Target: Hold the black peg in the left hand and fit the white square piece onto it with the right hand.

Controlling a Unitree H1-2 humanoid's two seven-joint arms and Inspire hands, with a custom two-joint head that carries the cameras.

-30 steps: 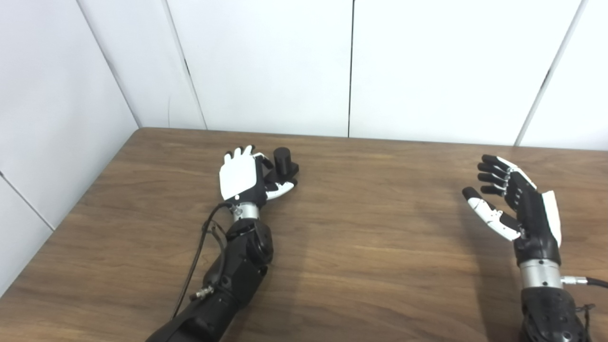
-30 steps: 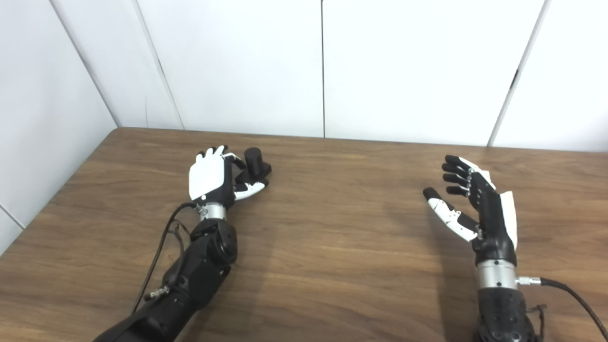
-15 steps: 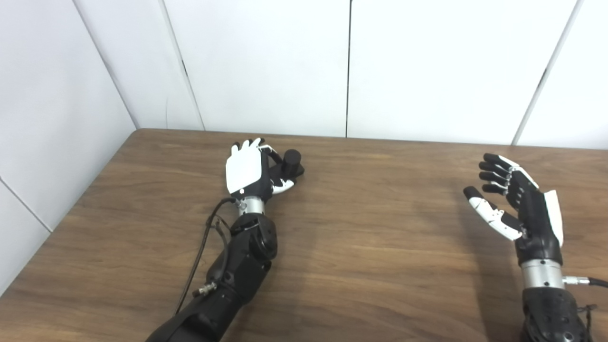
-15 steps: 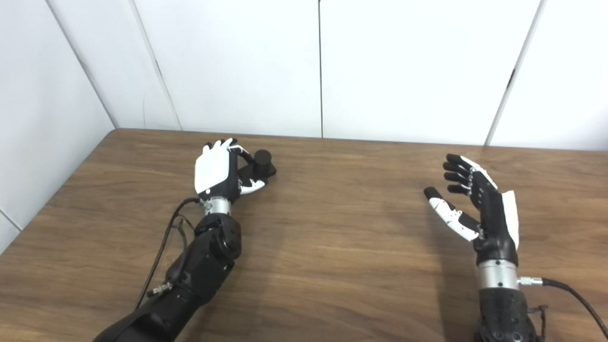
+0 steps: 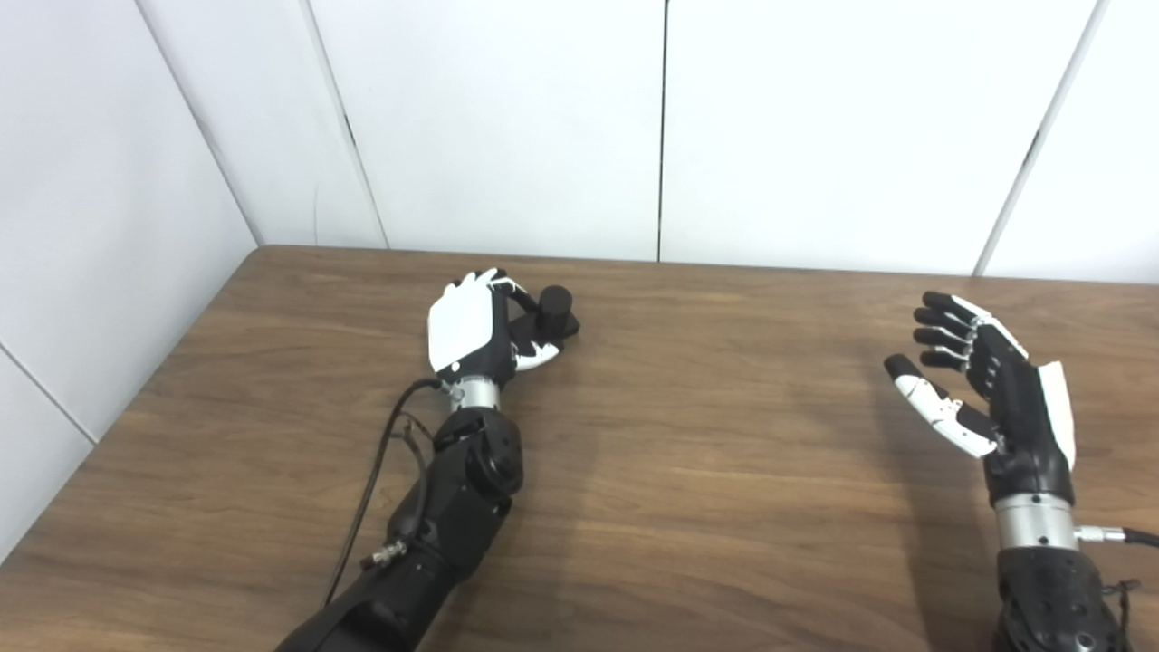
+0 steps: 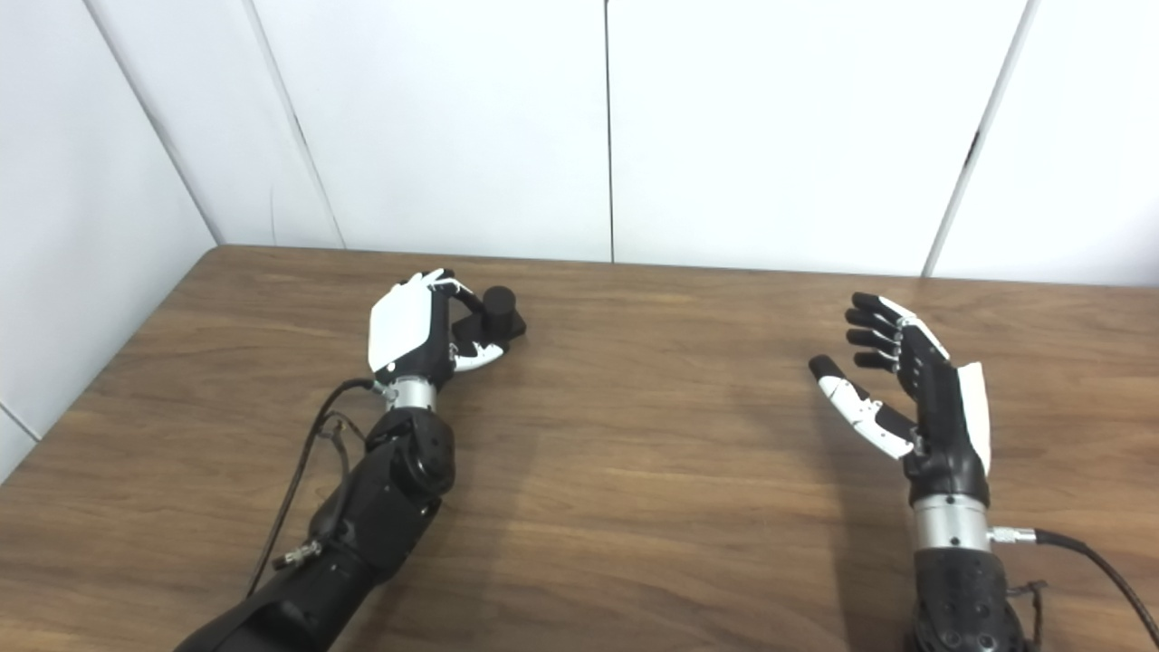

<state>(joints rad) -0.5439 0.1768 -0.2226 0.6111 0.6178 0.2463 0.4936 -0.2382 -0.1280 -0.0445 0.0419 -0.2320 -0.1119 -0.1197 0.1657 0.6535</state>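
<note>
The black peg point(image 5: 554, 304), a short cylinder on a square black base, rests on the wooden table point(image 5: 724, 471) at the back left. My left hand point(image 5: 471, 326) is beside it on its left. Its fingers curl over the base and its thumb lies along the base's front edge, so the hand is closed on the peg. My right hand point(image 5: 996, 398) is open and empty, palm facing left, raised at the right side of the table. No white square piece is in view.
White wall panels point(image 5: 507, 127) stand behind the table and along its left edge. A black cable point(image 5: 376, 507) hangs beside my left forearm. Another cable point(image 6: 1087, 561) leaves my right wrist.
My left hand's fingers have curled from straight to bent around the peg's base. The camera has shifted slightly. My right hand has stayed put.
</note>
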